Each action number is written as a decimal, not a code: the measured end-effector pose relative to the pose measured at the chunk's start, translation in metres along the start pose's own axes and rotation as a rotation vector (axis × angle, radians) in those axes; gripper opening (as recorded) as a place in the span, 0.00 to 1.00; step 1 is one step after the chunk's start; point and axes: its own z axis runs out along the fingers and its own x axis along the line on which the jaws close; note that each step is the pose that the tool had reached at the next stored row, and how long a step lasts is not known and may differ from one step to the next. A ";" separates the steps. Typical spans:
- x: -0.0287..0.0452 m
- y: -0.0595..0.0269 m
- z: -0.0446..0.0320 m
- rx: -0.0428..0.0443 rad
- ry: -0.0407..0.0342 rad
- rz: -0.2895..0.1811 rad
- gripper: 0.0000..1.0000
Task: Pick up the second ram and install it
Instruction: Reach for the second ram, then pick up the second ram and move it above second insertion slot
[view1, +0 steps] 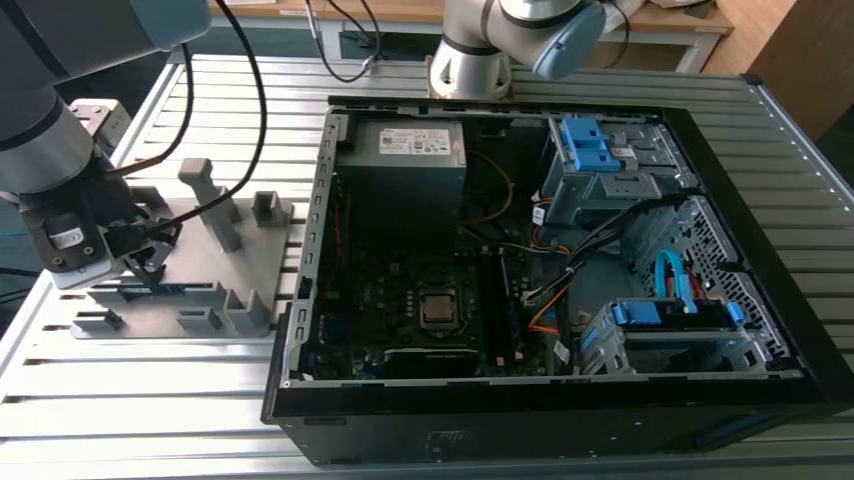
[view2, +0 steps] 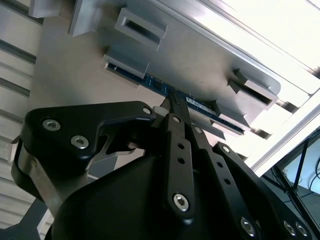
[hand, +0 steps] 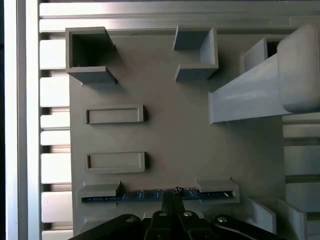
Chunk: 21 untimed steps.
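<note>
Fingers (view2: 172, 115) of the gripper (view2: 175, 98) are drawn almost together at mid-length of the second ram (view2: 202, 105). The tips meet its upper edge with no gap showing, so the stick reads as pinched. The second ram stands on its long edge, with each end seated in 1 of 2 grey holder blocks (hand: 100, 190) on a grey fixture plate (hand: 165, 135). It sits level and has not been lifted out.

In the first wrist view the gripper (hand: 172, 194) crosses the blue board (hand: 140, 195) squarely, midway between the blocks.

Beyond the stick, 2 low slot blocks (hand: 114, 115) lie parallel to it and well apart from it, with bare plate between. A tall grey post (hand: 250, 95) rises to one side of the plate, clear of the fingers.

In the exterior view the gripper (view1: 144, 270) hangs over the plate (view1: 200, 260) at the exterior view's left, near the edge of the slatted worktop (view1: 134, 400). The open computer case (view1: 300, 300) stands just beside the plate on the exterior view's right, with its motherboard (view1: 400, 290) exposed. Farthest back stands another arm base (view1: 470, 60).
</note>
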 end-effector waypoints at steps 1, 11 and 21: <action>0.0000 0.0000 0.0000 0.0000 0.0000 0.000 0.10; 0.0000 0.0000 0.0001 0.0000 0.0000 0.000 0.10; 0.0000 0.0000 0.0002 0.0017 0.0002 -0.010 0.10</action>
